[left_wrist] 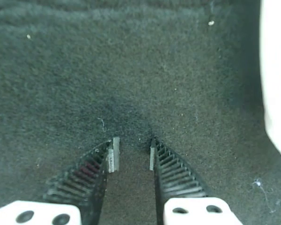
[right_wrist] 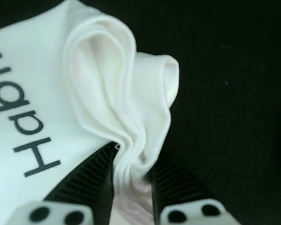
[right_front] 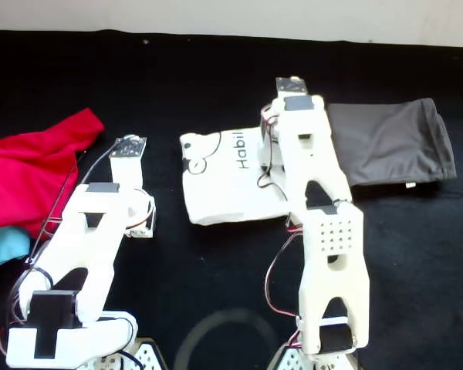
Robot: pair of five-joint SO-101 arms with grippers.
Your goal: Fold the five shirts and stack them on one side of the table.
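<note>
High view shows a folded white shirt (right_front: 224, 185) mid-tabletop (right_front: 216, 77), with a grey shirt (right_front: 390, 142) to its right. A crumpled red shirt (right_front: 31, 166) lies at the left edge, touching a blue shirt (right_front: 4, 245), and one arm reaches over the white shirt's right edge. Left wrist view has the left claw (left_wrist: 133, 152) narrowly parted and holding nothing, its tips at the bare tabletop, beside a white strip (left_wrist: 276, 70) that is probably the white shirt. Right wrist view has the right claw (right_wrist: 133, 157) pinched on a bunched fold at the white shirt's edge.
</note>
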